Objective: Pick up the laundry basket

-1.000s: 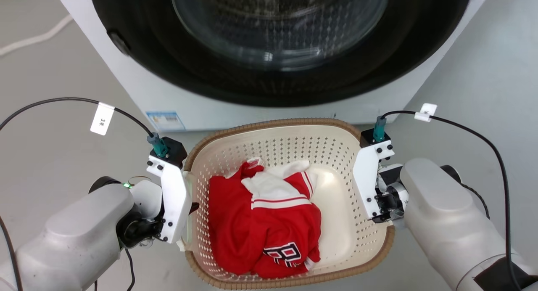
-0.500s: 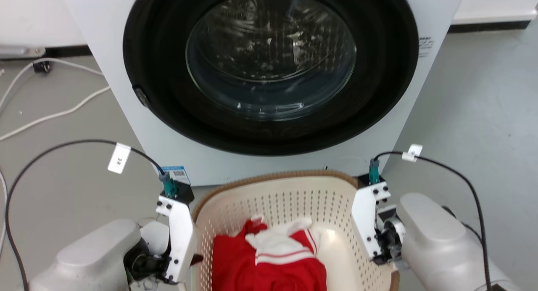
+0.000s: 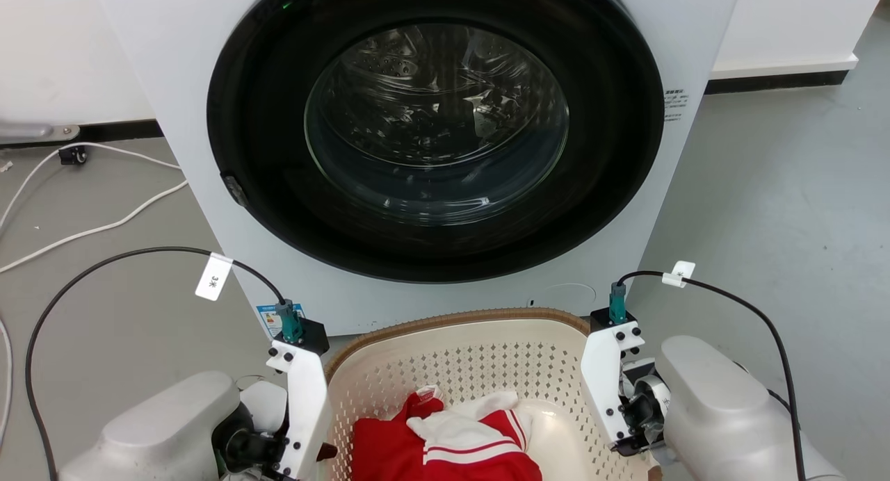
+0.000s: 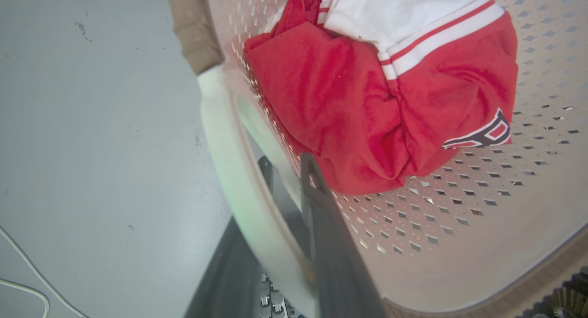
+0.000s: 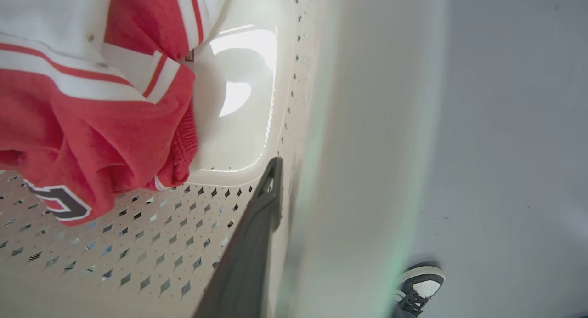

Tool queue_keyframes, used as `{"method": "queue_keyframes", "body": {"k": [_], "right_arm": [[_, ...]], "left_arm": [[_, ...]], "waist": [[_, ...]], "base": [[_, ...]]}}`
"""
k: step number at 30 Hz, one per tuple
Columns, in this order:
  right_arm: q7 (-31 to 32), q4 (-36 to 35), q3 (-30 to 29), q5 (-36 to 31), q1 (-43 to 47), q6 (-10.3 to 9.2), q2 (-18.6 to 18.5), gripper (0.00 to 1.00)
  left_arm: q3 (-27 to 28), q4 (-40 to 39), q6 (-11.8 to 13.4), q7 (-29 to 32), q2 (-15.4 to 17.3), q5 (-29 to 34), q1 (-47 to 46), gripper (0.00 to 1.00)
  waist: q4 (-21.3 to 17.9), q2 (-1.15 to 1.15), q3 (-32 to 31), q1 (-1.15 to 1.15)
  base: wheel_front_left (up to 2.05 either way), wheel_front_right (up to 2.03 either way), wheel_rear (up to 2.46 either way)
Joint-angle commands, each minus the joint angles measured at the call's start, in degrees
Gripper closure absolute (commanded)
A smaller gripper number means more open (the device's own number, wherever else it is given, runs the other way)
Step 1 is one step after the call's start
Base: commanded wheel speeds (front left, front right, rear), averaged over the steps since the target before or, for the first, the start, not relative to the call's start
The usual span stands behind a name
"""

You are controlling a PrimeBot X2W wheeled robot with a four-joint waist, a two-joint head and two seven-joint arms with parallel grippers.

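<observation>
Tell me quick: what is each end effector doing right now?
Left end effector: closed on the laundry basket, at its left handle.
Right end effector: looks closed on the right handle; one finger is hidden.

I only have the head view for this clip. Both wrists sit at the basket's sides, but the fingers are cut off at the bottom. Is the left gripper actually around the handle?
Observer: Yes. The left gripper has one dark finger inside the wall of the laundry basket and one outside, with the white handle between them.
Operator: And the right?
Observer: The right gripper shows one finger lying along the inner wall. Its partner is hidden behind the basket's side.
Operator: Anyone nearby?
Observer: A person's shoe stands on the floor, past the basket's right side.
</observation>
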Motion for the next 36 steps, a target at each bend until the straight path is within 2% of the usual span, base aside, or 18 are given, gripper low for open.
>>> {"method": "queue_keyframes", "body": {"k": [1, 36], "right_arm": [[-0.3, -0.5, 1.0, 0.1, 0.1, 0.94, 1.6, 1.00], [-2.0, 1.5, 3.0, 2.6, -2.9, 0.94, 1.5, 1.00]], "left_arm": [[0.2, -1.6, -1.5, 0.2, -2.0, -0.2, 0.1, 1.00], [0.1, -0.6, -1.5, 0.9, -1.4, -0.7, -1.6, 1.00]], "waist": [[-0.1, 0.00, -0.1, 0.01], [0.1, 0.00, 0.6, 0.01]], "base": [[0.00, 0.00, 0.00], [0.00, 0.00, 0.00]]}}
